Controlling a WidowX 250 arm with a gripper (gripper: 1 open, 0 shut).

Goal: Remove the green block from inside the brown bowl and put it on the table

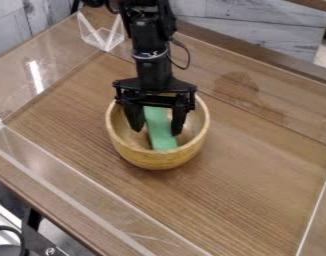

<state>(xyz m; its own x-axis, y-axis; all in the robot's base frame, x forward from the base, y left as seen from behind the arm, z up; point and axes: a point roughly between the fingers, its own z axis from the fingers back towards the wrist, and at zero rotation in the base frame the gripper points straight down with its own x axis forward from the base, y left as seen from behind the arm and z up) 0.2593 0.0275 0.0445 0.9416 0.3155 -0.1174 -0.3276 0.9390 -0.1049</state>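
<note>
The brown bowl [126,150] stands on the table [246,185] a little left of the middle. Inside it the green block [160,133] leans lengthwise, its upper end toward the far wall. My gripper [156,124] points straight down into the bowl and is open, its two black fingers spread on either side of the block's upper end. Whether the fingers touch the block I cannot tell. The block's top end is partly hidden behind the gripper body.
Low clear acrylic walls [46,60] run along the table's edges, left, front and right. A pale patterned wall [259,25] rises behind the table. The black arm [146,35] comes down from the top of the picture over the bowl.
</note>
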